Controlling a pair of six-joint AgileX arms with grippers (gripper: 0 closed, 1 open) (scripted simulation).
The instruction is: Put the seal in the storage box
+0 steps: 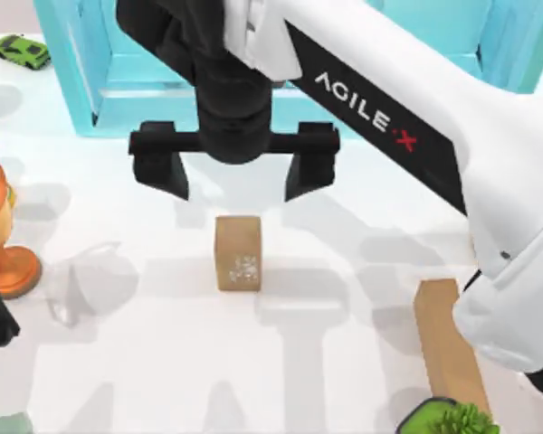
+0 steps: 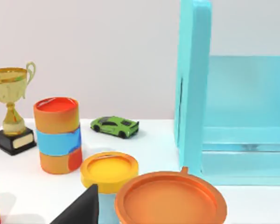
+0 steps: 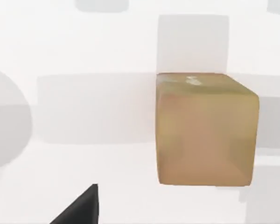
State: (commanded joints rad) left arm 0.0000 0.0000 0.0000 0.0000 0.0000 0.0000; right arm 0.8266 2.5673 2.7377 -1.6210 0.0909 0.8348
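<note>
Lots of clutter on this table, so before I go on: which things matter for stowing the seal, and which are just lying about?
Job:
seal, standing on the table
storage box, behind it
right gripper, open above the seal

Lying about:
green toy car
trophy
striped can
long wooden block

bright even light, soft overlapping grey shadows

Rendered tabletop test scene, likely lab mock-up: plain white table (image 1: 344, 362), blank wall, scattered toy car (image 2: 115, 126), trophy (image 2: 11, 109).
</note>
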